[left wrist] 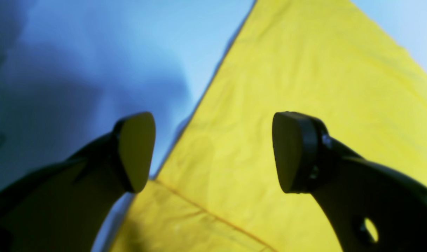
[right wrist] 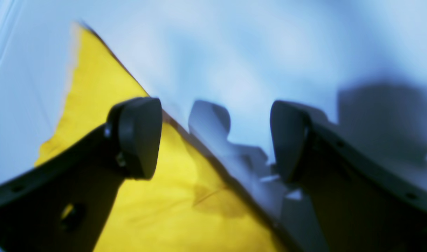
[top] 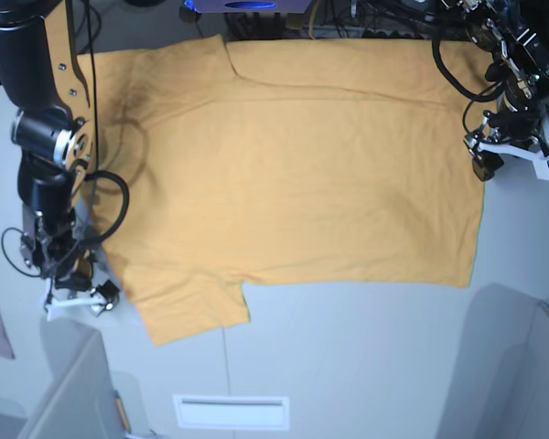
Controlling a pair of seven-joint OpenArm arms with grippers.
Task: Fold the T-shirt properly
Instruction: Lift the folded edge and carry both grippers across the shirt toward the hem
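Lying spread almost flat, the T-shirt (top: 293,174) covers most of the table (top: 366,366), plain side up, one sleeve reaching toward the table's near edge and the hem toward the left arm's side. A fold is begun, the far side already turned inward. Beside the sleeve hangs the right gripper (top: 73,302), its jaws apart and empty, straddling the shirt's edge in the wrist view. At the hem, the left gripper (top: 483,163) also stands wide with nothing between its pads (left wrist: 136,150). The likely risk is a pinch that closes on bare table beside the cloth, or catches only one layer, so the fold drags crooked. Uneven lifts by the two arms would bunch the shirt's middle.
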